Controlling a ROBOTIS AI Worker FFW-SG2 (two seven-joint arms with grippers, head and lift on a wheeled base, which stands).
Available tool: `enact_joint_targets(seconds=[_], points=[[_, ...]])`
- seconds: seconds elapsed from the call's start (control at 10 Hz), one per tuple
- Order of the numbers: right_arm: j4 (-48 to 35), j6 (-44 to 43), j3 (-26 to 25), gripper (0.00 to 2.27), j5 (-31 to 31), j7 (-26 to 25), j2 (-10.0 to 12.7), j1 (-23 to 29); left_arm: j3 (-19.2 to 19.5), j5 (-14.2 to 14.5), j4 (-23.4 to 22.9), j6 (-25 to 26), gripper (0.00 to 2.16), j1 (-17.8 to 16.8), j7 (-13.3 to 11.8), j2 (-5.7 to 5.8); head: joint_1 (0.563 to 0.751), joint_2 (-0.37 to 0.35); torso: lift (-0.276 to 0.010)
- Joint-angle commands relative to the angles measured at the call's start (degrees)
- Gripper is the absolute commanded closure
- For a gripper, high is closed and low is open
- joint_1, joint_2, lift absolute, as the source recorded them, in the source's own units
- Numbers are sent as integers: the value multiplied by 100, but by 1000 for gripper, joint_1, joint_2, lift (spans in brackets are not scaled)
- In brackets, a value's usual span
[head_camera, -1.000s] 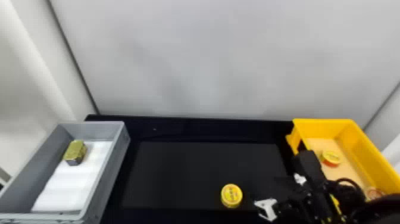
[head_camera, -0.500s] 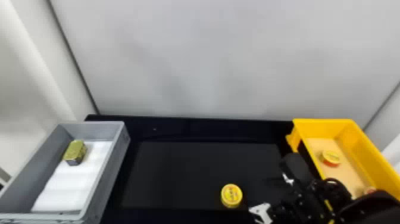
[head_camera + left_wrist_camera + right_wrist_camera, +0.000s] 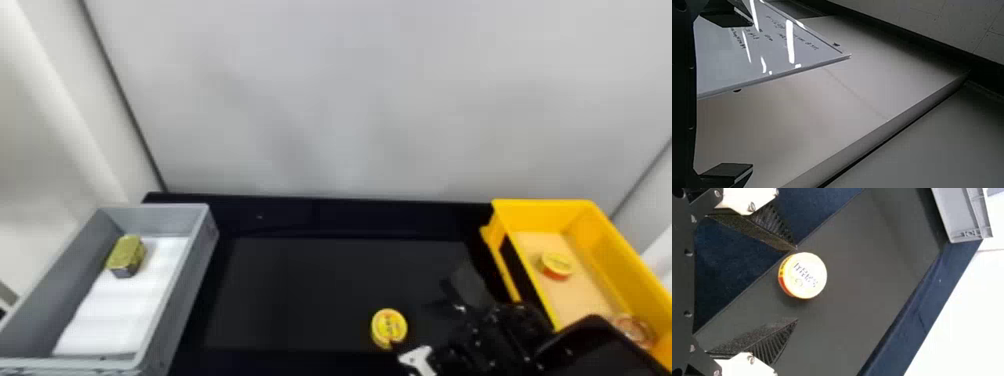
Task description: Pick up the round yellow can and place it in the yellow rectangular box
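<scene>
R grip. over near part of blk table, arm in from lower R of head view. State: fingers apart, nothing held. Round yellow can flat on dark mat, lid up, approx. mid-table L–R, toward near edge, just L of R grip. R wrist cam: can sits at mouth of R grip., nearer one fingertip than the other; I can't tell if that tip touches it.

Yellow rect. box on R side of table, part hidden by R arm. Inside: 2nd round can, yellow top w/ red-orange side, plus a round reddish item nearer me, part covered, ID unclear.

Grey box at L side: white liner w/ olive-gold tin toward far end.

L grip., per L wrist cam: fingers wide apart, empty; glossy white board w/ handwriting beyond.
</scene>
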Motion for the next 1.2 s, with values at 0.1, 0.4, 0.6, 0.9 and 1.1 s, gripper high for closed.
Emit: enact_joint_targets(seconds=[0.1, 0.4, 0.6, 0.9, 1.1], points=[[437, -197, 267, 171, -13, 23, 92, -254, 0, 0, -1, -5, -1, -6, 0, -15, 686, 14, -56], [604, -276, 320, 171, -13, 32, 171, -307, 17, 0, -1, -5, -1, 3, 0, -15, 686, 14, -56], [604, -276, 249, 171, -13, 23, 144, -307, 26, 0, -19, -14, -1, 21, 0, -15, 686, 14, -56], [823, -399, 100, 167, -13, 14, 153, -342, 26, 0, -37, -23, -1, 38, 0, -15, 686, 14, -56], [1061, -531, 135, 162, -13, 5, 171, -413, 17, 0, -63, -49, -1, 38, 0, -15, 686, 14, -56]])
